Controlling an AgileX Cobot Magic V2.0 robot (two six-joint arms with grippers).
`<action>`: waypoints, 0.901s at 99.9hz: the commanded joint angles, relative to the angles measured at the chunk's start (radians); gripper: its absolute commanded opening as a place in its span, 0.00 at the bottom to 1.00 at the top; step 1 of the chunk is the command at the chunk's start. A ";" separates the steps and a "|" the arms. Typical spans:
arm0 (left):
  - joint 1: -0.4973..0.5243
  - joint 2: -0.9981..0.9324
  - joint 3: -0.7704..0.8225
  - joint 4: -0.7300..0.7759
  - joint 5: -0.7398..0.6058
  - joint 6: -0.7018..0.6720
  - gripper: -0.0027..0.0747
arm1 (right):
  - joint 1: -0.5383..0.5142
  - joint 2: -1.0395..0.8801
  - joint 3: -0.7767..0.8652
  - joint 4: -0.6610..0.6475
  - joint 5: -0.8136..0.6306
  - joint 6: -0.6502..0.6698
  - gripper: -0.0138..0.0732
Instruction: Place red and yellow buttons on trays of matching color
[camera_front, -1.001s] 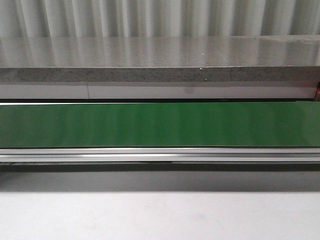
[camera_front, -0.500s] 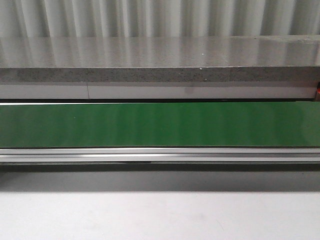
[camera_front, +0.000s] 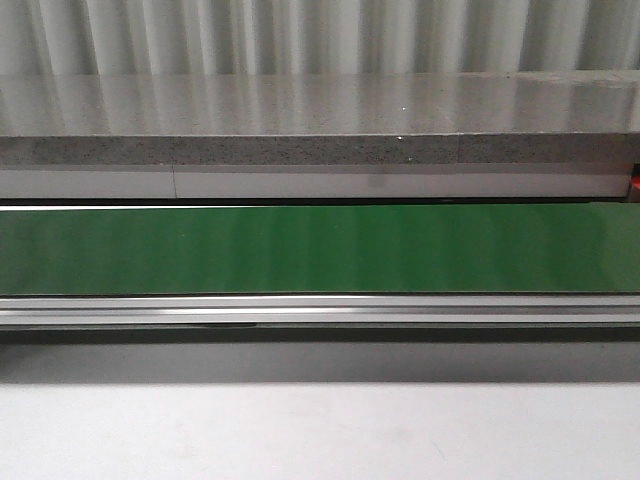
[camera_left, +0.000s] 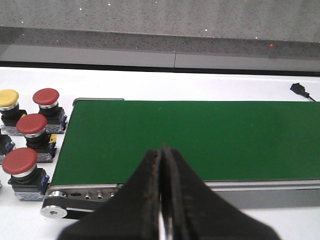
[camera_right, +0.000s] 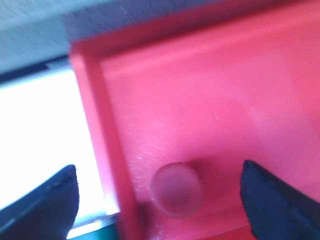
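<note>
Right gripper spread wide above a red button near the red tray's corner wall. Best lifted straight up. Left gripper pressed together, empty, over the green belt.

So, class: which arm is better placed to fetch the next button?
The left. Its shut gripper faces the green belt, with red-capped buttons beside its end; the open right gripper hovers over the red tray.
</note>
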 joint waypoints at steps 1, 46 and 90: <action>-0.008 0.006 -0.028 -0.002 -0.078 0.001 0.01 | 0.034 -0.117 -0.028 0.012 -0.011 -0.004 0.90; -0.008 0.006 -0.028 -0.002 -0.078 0.001 0.01 | 0.268 -0.525 0.306 0.012 0.045 -0.037 0.90; -0.008 0.006 -0.028 -0.002 -0.078 0.001 0.01 | 0.328 -0.788 0.493 0.013 0.209 -0.037 0.67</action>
